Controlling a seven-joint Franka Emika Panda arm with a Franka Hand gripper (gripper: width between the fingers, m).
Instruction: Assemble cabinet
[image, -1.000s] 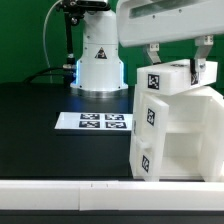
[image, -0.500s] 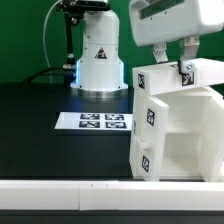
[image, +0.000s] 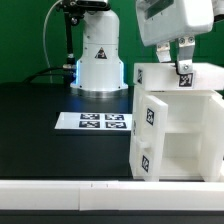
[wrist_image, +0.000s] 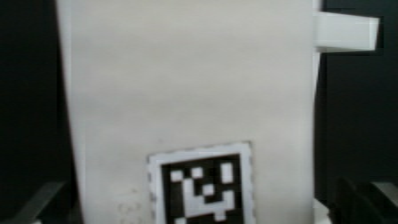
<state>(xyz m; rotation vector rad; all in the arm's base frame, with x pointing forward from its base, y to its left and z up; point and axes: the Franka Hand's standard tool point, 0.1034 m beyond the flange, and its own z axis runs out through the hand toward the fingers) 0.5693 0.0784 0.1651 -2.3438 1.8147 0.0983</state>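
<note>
The white cabinet (image: 175, 135) stands at the exterior view's right, with open shelved compartments and square tags on its side. A flat white top panel (image: 160, 76) with a tag lies across its top. My gripper (image: 176, 62) hangs just above this panel with its fingers pointing down. In the wrist view the panel (wrist_image: 178, 90) fills the middle, with its tag low down. My gripper (wrist_image: 205, 205) straddles it. The dark fingers (wrist_image: 368, 200) stand to either side, and a dark gap shows beside the panel's edge. The jaws look open.
The marker board (image: 93, 121) lies on the black table, to the exterior view's left of the cabinet. The white robot base (image: 98, 65) stands behind it, with cables at the back. A white ledge (image: 60, 195) runs along the front edge.
The panel has turned with my gripper on the cabinet. My gripper has turned.
</note>
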